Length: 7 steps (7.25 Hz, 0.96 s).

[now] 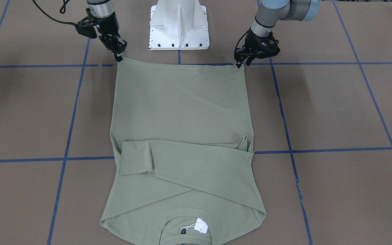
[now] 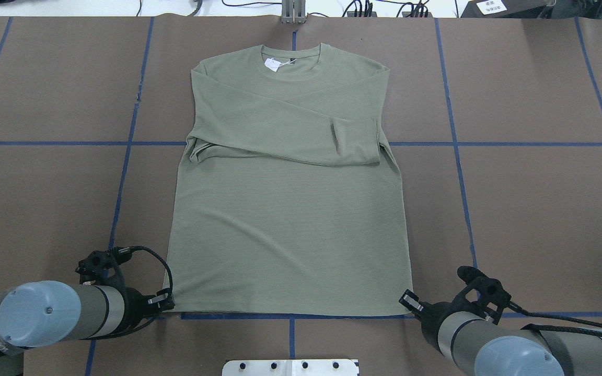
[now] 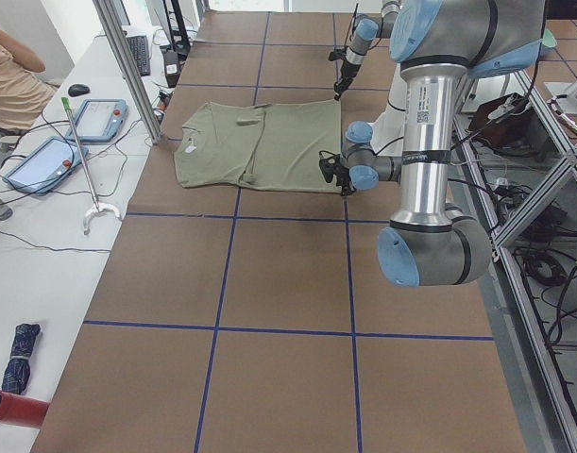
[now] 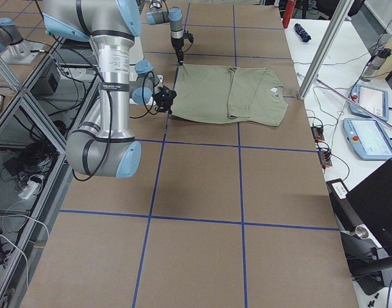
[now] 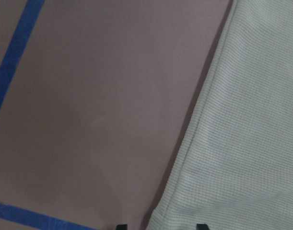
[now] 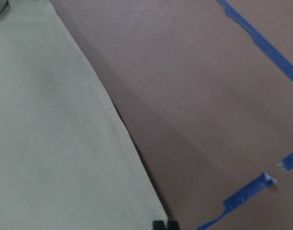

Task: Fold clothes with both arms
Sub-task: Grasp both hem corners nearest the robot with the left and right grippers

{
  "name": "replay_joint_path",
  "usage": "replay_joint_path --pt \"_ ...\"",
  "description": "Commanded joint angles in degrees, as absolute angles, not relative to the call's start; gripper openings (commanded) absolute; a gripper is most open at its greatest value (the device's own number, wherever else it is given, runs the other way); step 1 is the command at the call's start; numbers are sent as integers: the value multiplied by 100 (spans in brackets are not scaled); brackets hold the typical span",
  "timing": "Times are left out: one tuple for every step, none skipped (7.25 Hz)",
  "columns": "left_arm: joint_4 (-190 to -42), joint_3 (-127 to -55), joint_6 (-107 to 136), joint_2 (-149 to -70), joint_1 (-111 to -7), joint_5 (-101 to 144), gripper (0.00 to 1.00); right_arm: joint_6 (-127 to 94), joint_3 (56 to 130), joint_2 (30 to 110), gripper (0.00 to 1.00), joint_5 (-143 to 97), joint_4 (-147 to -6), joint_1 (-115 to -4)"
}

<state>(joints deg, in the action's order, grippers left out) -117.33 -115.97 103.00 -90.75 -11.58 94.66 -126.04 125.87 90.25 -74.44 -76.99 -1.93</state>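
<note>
The sage-green shirt (image 1: pixel 182 109) lies flat on the brown table, collar and white hang tag (image 1: pixel 201 225) on the side away from the robot. Both sleeves are folded across the chest (image 2: pixel 280 130). My right gripper (image 1: pixel 118 57) is at one hem corner; in its wrist view the fingertips (image 6: pixel 158 224) sit together on the tip of the shirt (image 6: pixel 50 134). My left gripper (image 1: pixel 243 64) is at the other hem corner. Its fingertips (image 5: pixel 200 225) stand apart there, with the hem of the shirt (image 5: pixel 247 143) between them.
The white pedestal base (image 1: pixel 179 25) stands just behind the hem, between the two arms. Blue tape lines (image 2: pixel 128 156) grid the table. A side bench with tablets (image 3: pixel 42 160) and a metal post (image 3: pixel 127 66) lies beyond the collar end, with a person's arm (image 3: pixel 14 57) there.
</note>
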Motion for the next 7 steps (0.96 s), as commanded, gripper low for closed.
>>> replay_joint_path --pt "-11733 -11566 10301 -9088 -1160 9466 15 -12604 12586 9018 0 -7444 -7699 -193" --pt "-11733 -11593 10292 -9088 -1160 9475 0 -12604 12595 9018 0 -7444 -7699 -193" --pt "-11733 -11584 10283 -9088 -1160 9483 0 -12604 12595 9018 0 -7444 -7699 -193" --pt "-11707 -11645 10292 -9070 -1195 9492 0 -12604 12586 9009 0 -7444 -7699 -185" --pt "-11690 -11828 10309 -9018 -1213 9510 0 -12604 12629 8991 0 -7444 -7699 -193" --pt "-11698 -11882 10501 -8991 -1169 9518 0 -12604 12647 8956 0 -7453 -7699 -176" --pt "-11655 -12066 10720 -8948 -1065 9545 0 -12604 12743 8991 0 -7497 -7699 -106"
